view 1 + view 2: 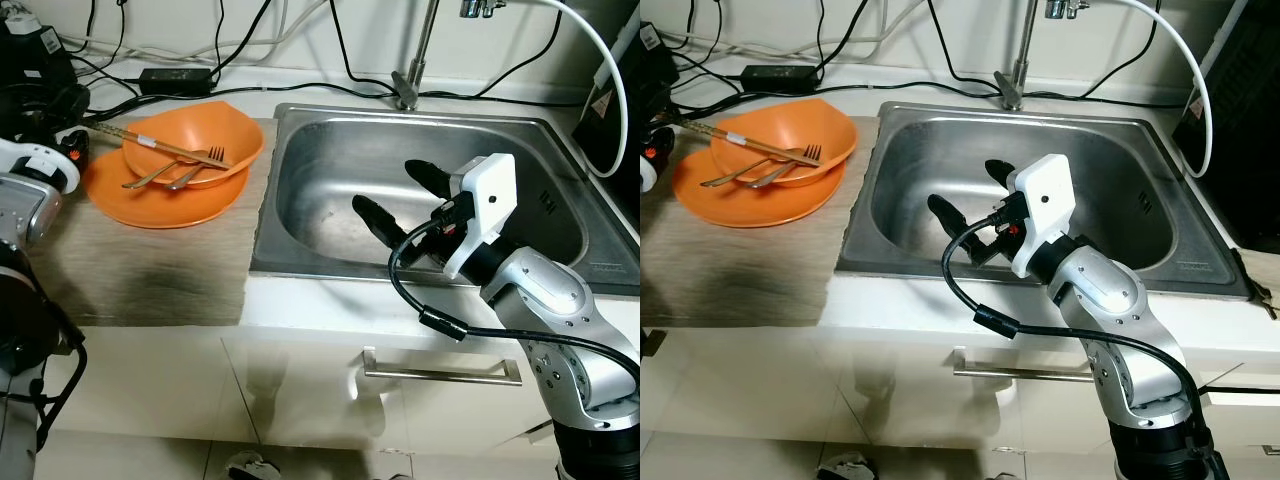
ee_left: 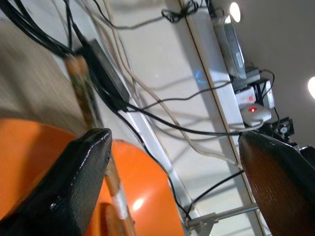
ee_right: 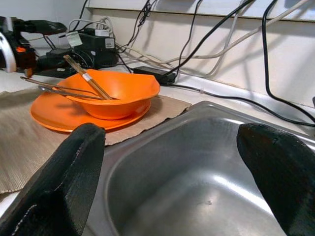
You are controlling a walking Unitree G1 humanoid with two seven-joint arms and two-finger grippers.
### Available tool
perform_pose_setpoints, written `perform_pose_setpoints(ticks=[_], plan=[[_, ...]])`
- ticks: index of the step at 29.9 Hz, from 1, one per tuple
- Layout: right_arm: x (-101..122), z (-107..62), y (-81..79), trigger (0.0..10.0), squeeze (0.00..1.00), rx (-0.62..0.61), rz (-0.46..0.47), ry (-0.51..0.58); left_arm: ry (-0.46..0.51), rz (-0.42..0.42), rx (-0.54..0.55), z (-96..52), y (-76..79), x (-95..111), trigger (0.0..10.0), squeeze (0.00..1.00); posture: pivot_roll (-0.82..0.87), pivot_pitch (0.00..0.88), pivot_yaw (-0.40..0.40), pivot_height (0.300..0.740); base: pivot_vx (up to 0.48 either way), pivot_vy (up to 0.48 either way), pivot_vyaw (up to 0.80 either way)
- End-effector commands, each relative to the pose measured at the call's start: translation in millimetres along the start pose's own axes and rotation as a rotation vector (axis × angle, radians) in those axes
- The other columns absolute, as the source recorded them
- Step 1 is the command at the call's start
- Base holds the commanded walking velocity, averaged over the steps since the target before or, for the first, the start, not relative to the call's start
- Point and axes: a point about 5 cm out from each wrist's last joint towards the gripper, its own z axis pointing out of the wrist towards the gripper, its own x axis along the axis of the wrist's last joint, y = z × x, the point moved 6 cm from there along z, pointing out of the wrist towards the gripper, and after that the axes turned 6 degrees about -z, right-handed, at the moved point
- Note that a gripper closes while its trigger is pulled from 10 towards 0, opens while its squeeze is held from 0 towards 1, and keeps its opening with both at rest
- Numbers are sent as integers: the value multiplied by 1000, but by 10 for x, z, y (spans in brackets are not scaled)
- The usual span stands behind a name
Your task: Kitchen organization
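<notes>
Two grippers in play, and neither one has anything in it yet. Over the stainless-steel sink basin point(image 1: 330, 190) hangs the right gripper point(image 1: 398, 196), black fingers spread wide and pointing across towards the dishes. On the woven beige mat point(image 1: 150, 260) beside the sink sits the round orange plate point(image 1: 150, 205), the orange bowl point(image 1: 195, 140) stacked on it, with a metal fork point(image 1: 205, 157), a metal spoon point(image 1: 150, 178) and a pair of wooden chopsticks point(image 1: 130, 138) lying in the bowl. The left gripper point(image 2: 172, 167) is just off the bowl's left side, fingers parted wide, nothing between them (chopstick ends close by). My read: organising has barely begun — crockery and cutlery all untouched on the mat, sink bare, so everything is left to do. Black cables point(image 1: 150, 60) trail behind on the counter.
</notes>
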Motion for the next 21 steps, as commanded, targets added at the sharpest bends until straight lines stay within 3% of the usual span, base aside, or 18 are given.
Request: perform_pose_setpoints(ticks=[1,12,21], plan=[[57,-23,-21,10000,0,12,-9,9,0,26,7,30,43,2,10000,20,-60,51,13,740,0,0,0],[58,-96,9,10000,0,8,-20,-12,13,59,30,62,20,-45,10000,0,-97,53,1,740,0,0,0],[69,-105,9,10000,0,20,-25,-23,87,59,65,-1,-91,90,10000,0,-112,47,-19,740,0,0,0]])
